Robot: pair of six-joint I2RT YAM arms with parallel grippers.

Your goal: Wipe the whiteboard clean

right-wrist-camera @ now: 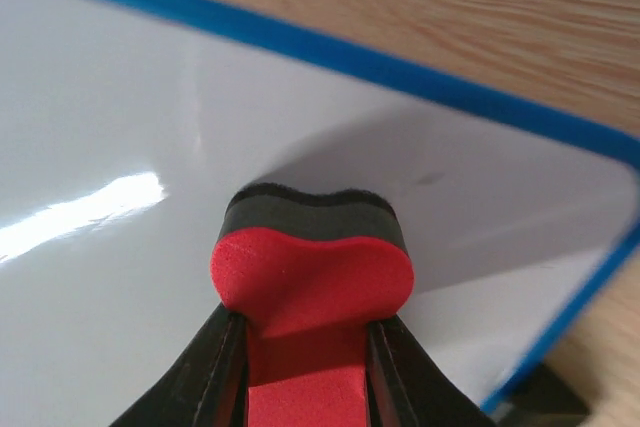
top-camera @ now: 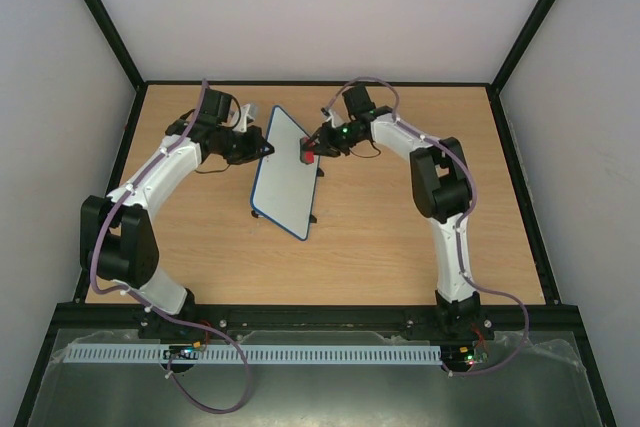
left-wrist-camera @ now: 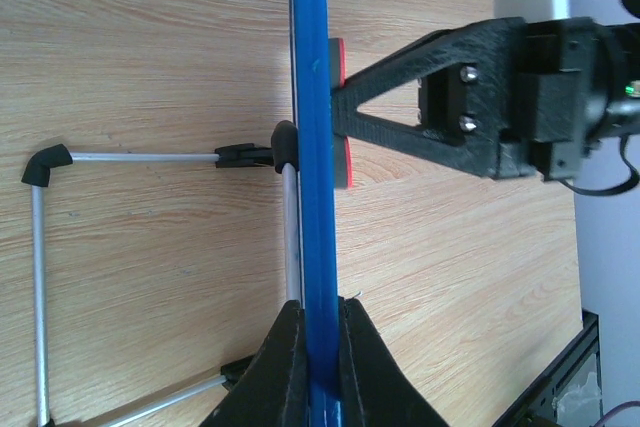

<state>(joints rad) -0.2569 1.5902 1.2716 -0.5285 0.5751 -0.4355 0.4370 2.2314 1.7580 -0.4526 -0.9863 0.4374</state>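
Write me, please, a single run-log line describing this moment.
left end effector: shut on whiteboard rim | right end effector: shut on red eraser | eraser: black felt pressed on board face | writing: none visible

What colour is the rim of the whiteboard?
Blue. The whiteboard rim shows best in the right wrist view.

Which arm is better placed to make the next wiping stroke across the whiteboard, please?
Right. The right gripper holds the red eraser, its dark pad against the whiteboard, while the left gripper clamps the blue rim, steadying it.
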